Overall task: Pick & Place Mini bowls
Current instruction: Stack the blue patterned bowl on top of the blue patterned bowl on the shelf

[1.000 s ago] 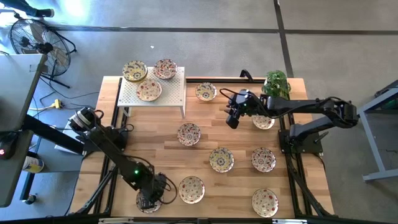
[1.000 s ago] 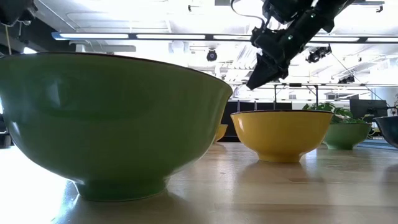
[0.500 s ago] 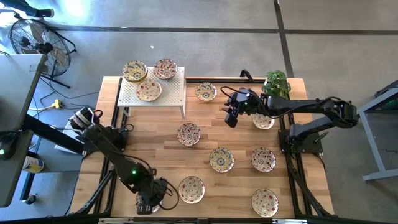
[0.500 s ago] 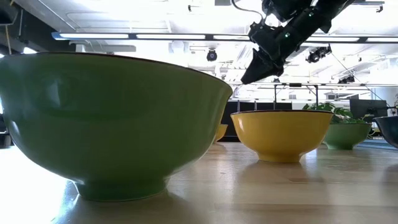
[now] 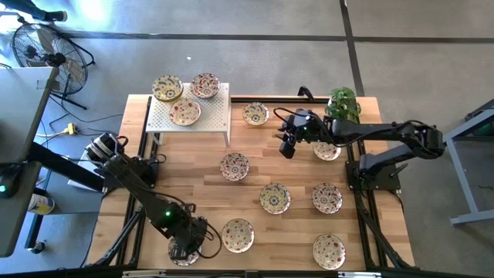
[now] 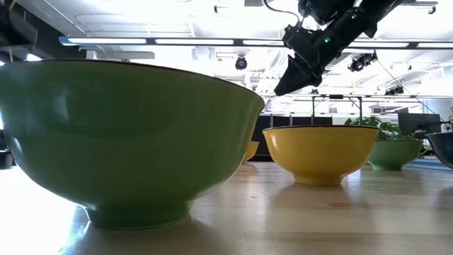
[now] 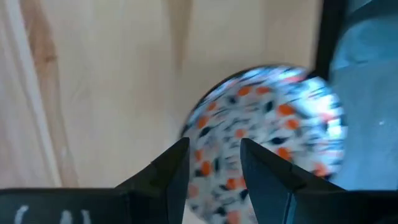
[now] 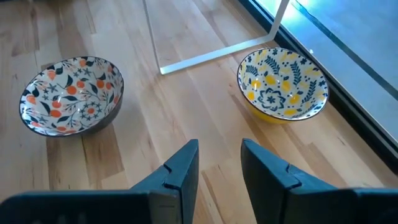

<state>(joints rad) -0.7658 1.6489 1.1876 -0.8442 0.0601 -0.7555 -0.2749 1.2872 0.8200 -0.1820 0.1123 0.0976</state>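
Note:
Several mini bowls lie on their bases on the wooden table, among them one at the middle (image 5: pixel 234 166) and one near the front edge (image 5: pixel 237 235). Three more sit on the white perforated rack (image 5: pixel 212 116). My left gripper (image 5: pixel 185 245) (image 7: pixel 212 146) hangs open, pointing down, over the near-left bowl (image 5: pixel 176 255) (image 7: pixel 273 124). One finger is over the bowl's inside and the other just outside its rim. My right gripper (image 5: pixel 287 148) (image 8: pixel 219 149) (image 6: pixel 279 88) hovers open and empty above the table's far middle, between a red-patterned bowl (image 8: pixel 71 93) and a yellow one (image 8: pixel 283 84).
A potted plant (image 5: pixel 343 103) stands at the far right corner. The rack's white legs (image 8: pixel 211 56) stand ahead of my right gripper. Bare wood lies between the bowls at the table's middle left. The near-left bowl sits close to the table's edge.
My left gripper has risen a little above the near-left bowl and rolled about its own axis. The bowls stay where they were.

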